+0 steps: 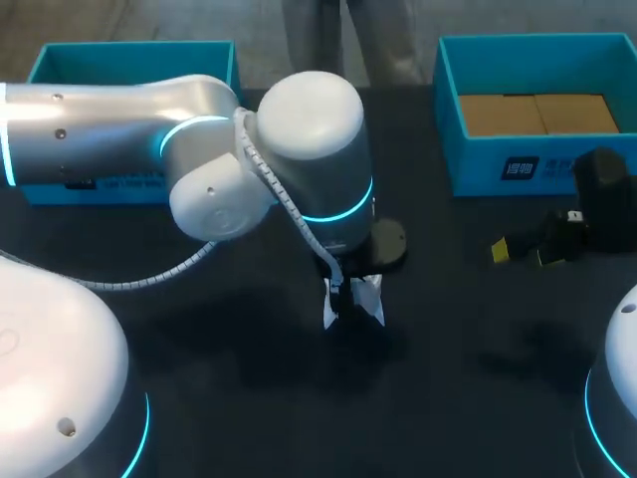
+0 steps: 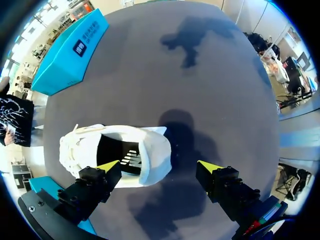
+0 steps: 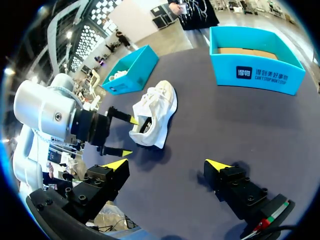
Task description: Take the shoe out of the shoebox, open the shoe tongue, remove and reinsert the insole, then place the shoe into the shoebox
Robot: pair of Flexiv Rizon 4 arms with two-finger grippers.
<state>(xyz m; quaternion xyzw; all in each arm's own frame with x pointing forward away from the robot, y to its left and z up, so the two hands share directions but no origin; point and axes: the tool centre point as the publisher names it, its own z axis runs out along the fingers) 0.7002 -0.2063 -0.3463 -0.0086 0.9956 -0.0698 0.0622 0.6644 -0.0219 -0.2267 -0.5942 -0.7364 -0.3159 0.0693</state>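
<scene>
The white shoe [image 2: 152, 150] lies outside the shoebox [image 1: 478, 164], directly beneath the left gripper [image 2: 159, 166], spread and empty; the right gripper [image 3: 166, 164], also released, hangs well apart. To lift the insole [image 2: 127, 159] cleanly, one finger should probably dip into the opening near the heel. The head view hides most of the shoe; the left wrist view looks straight inside

The left arm [image 1: 119, 129] reaches in from the left to the middle, wrist turned straight down, and the left gripper [image 2: 159, 166] is spread wide. The right gripper [image 1: 523, 254] sits far right, fingers apart, pointing left.
</scene>
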